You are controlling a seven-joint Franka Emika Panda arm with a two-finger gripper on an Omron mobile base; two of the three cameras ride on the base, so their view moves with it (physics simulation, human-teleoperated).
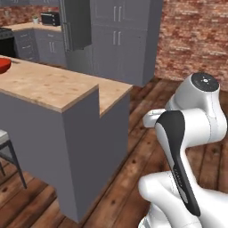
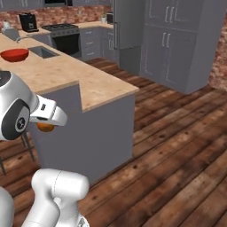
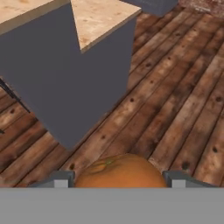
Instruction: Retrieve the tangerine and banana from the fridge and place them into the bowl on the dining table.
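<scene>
While my tool (image 3: 118, 183) grips the small round orange tangerine (image 3: 120, 171) at the frame's bottom, the light wooden bench (image 3: 100, 17) on its grey base fills the upper left, its glossy red bowl (image 2: 14, 54) far off.

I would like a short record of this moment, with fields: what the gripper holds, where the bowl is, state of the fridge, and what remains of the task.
gripper: shut on the tangerine, which sits between the two fingertips
tangerine position: in the air, beside the grey base of the dining table, above the wooden floor
bowl: red bowl on the dining table, nothing visible inside it
fridge: fridge at the far wall, door appears shut
remaining: tangerine not yet in the bowl
</scene>
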